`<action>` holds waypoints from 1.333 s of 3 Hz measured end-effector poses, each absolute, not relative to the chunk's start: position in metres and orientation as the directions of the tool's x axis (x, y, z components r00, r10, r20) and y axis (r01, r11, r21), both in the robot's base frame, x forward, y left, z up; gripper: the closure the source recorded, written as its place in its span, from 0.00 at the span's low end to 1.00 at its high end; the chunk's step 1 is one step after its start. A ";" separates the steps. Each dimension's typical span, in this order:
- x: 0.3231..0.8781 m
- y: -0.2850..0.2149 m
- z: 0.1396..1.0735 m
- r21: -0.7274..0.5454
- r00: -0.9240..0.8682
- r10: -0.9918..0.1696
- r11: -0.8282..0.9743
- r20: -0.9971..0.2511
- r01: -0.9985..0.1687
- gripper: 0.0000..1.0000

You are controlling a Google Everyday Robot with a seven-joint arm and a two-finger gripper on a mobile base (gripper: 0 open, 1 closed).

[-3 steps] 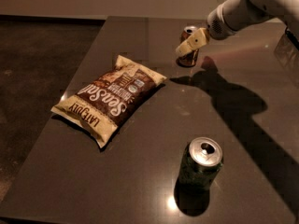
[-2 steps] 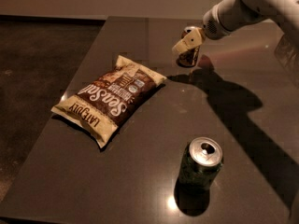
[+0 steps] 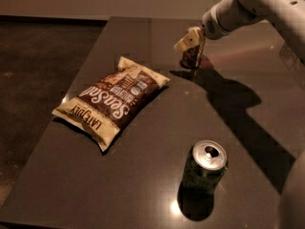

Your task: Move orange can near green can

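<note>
The white arm [image 3: 267,4] slants down from the upper right, its end effector [image 3: 190,43] closing on the orange can [image 3: 193,58] far back on the tabletop [image 3: 157,142].

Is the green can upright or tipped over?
Upright: the green can shows its silver top facing up. The hand is at the orange can, farther back.

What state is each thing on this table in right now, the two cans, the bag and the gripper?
orange can: roughly upright at the far side of the table, gripper against it.
green can: upright at the near side, standing free, well apart from the orange can.
chip bag: lying flat, left of both cans.
gripper: at the orange can's upper part; closing but not gripping yet.
</note>
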State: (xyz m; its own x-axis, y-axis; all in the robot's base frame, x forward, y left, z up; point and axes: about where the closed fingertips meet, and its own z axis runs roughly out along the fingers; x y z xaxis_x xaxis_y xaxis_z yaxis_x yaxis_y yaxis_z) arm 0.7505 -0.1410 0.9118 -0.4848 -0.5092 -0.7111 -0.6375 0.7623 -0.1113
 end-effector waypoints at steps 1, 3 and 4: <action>0.753 -0.143 0.911 -0.102 -0.497 -0.506 0.766 -0.705 -0.635 0.41; 0.722 -0.147 0.928 -0.105 -0.441 -0.526 0.721 -0.727 -0.685 0.87; 0.676 -0.147 0.946 -0.132 -0.367 -0.569 0.652 -0.736 -0.747 1.00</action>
